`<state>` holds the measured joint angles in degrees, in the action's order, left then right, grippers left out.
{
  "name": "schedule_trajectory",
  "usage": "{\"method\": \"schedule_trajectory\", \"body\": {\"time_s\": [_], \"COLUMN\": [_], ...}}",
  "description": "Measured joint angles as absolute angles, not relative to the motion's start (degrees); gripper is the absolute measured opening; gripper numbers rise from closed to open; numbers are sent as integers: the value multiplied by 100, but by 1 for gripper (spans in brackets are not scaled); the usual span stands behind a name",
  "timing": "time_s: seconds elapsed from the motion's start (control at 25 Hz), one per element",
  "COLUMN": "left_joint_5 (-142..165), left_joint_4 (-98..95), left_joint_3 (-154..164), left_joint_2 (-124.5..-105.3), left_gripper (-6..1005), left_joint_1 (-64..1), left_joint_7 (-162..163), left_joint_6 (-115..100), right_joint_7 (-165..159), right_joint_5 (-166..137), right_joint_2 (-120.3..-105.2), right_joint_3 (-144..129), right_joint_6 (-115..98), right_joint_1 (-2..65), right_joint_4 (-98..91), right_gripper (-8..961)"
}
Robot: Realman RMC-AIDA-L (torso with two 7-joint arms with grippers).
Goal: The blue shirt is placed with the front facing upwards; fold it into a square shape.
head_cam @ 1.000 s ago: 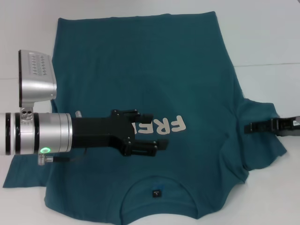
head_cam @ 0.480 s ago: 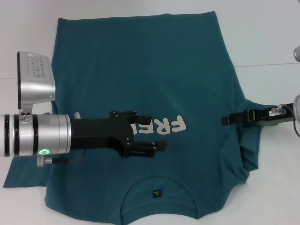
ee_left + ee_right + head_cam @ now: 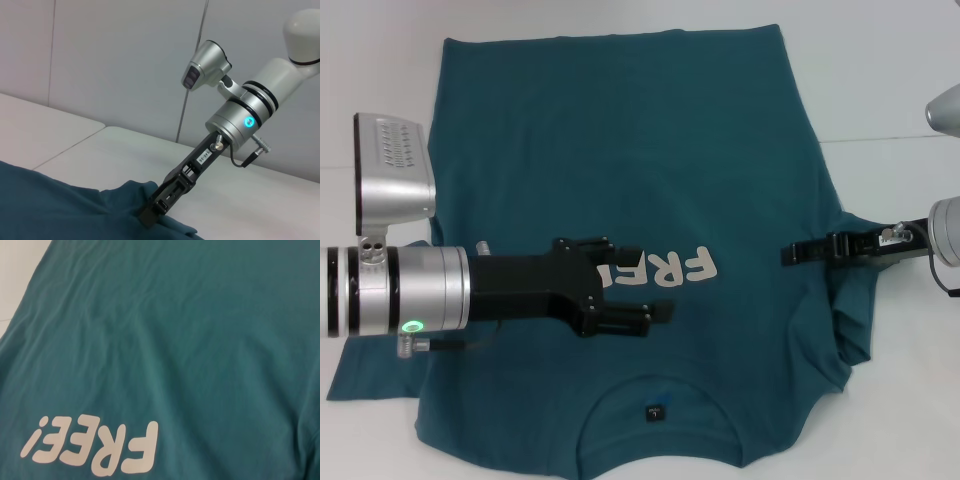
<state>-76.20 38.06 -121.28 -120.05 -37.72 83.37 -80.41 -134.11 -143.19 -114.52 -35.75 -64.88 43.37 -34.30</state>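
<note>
We see the blue shirt [image 3: 620, 170] spread face-up on the white tabletop [image 3: 890, 90], collar nearest us. Our right gripper [image 3: 798, 252] has its jaws open at the right sleeve, folding it inward. Our left gripper [image 3: 655, 282] hovers over the lettering, jaws parted and empty.

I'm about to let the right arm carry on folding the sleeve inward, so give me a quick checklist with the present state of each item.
1. Right tool has hold of the blue shirt: not ok, it is open at bunched sleeve cloth, seen in the left wrist view.
2. Right sleeve drawn over the body: ok, partly folded in.
3. Left tool clear of the fold path: cannot tell, it sits open over the chest beside the FREE! lettering.
4. Left tool pinning the cloth: not ok, it hovers above.
5. Shirt body flat: ok, only light wrinkles.
6. Left sleeve folded: not ok, it lies spread out.
</note>
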Motion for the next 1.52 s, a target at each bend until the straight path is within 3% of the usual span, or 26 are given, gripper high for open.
{"method": "schedule_trajectory", "body": {"time_s": [0.2, 0.56, 0.8, 1.52], "left_joint_5": [-7620, -7620, -7620, -7620], "left_joint_4": [3806, 3806, 3797, 3797], "left_joint_3": [-12117, -12122, -12132, -12111], "left_joint_2": [-12005, -12010, -12025, -12050], "left_gripper": [874, 874, 874, 874], "left_joint_1": [-3773, -3777, -3788, -3823], "left_joint_7": [8334, 8359, 8369, 8376], "left_joint_6": [-8042, -8042, -8037, -7963], "right_joint_7": [-13429, -13817, -13990, -14006], "right_joint_5": [-14316, -14343, -14375, -14520], "right_joint_2": [-11371, -10925, -10747, -10828], "right_joint_3": [-3563, -3570, -3591, -3740], "right_joint_6": [-6552, -7046, -7286, -6787], "right_joint_1": [4350, 4311, 4162, 4032], "right_joint_4": [-3465, -3501, -3536, -3496], "right_gripper": [885, 886, 886, 885]}}
